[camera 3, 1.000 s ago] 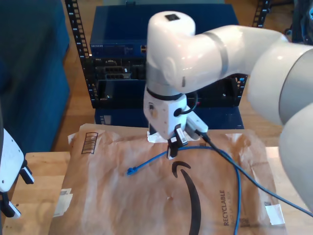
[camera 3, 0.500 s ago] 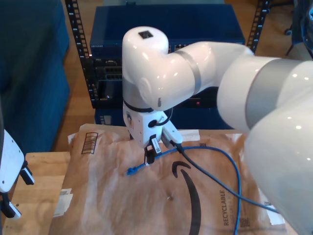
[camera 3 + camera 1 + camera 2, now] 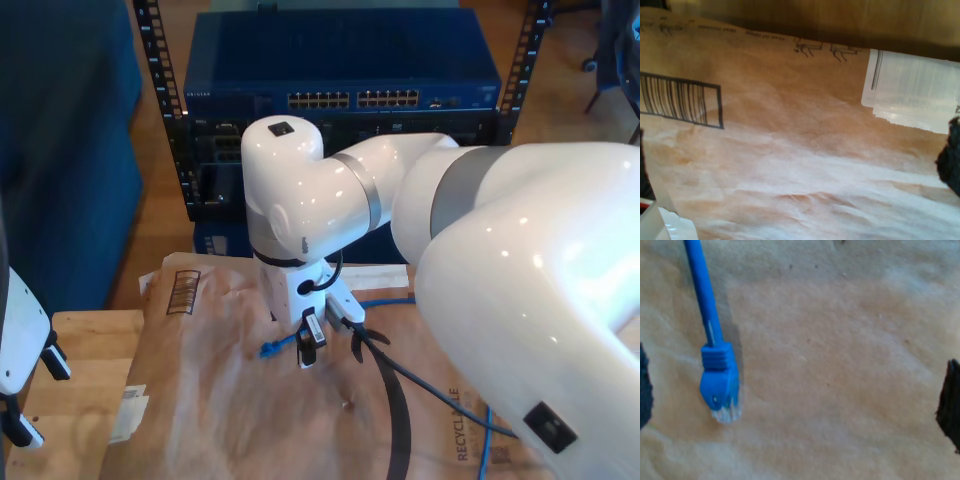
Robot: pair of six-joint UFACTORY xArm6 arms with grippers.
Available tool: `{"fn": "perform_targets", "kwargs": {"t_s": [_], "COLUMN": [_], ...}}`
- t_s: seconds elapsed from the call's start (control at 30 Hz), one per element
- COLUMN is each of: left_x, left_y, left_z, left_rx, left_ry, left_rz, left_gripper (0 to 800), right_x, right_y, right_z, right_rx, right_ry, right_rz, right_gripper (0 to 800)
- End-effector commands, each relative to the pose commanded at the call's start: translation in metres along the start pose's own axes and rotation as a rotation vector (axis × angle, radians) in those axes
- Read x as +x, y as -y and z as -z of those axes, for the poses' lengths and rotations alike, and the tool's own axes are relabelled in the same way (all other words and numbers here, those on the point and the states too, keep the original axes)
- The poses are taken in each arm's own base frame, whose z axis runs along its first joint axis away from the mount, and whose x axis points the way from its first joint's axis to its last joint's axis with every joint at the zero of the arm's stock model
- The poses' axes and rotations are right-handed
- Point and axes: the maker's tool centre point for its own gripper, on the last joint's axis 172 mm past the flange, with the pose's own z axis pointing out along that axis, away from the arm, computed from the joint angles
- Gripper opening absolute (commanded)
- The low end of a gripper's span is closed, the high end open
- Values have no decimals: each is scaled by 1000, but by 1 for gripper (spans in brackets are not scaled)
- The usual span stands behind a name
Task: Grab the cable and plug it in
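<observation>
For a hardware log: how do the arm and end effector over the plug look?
My second arm is glossy white, rounded, with grey joint bands and a black square mark. A black cable trails from its wrist. My second end effector has dark fingers.

Place: a networking or robotics lab, as far as I can judge.
Rack: a black perforated-rail equipment rack (image 3: 160, 110) holding a dark blue network switch with rows of ports (image 3: 340, 98).
In front of the rack: my pale wooden workbench (image 3: 75, 385), covered by a crumpled brown paper mailer with a printed barcode (image 3: 200, 400).
Beside the rack: wood-plank floor (image 3: 165, 215).
</observation>
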Motion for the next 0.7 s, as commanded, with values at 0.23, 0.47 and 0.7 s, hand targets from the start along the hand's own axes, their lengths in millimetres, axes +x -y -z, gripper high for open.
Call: {"fn": "perform_targets", "kwargs": {"t_s": [0.23,0.47,0.7], "left_x": [0,0,0], "left_y": [0,0,0], "left_z": [0,0,0], "left_rx": [0,0,0], "left_ry": [0,0,0], "left_rz": [0,0,0], "left_gripper": [800,800,800], "right_x": [3,1,0], "right_y": [0,9,10], "right_z": [-21,-24,-32], "right_rx": [-27,-24,-36], "right_ry": [-6,-6,-8], "right_rz": [-6,-6,-5], "right_gripper": [792,755,726]}}
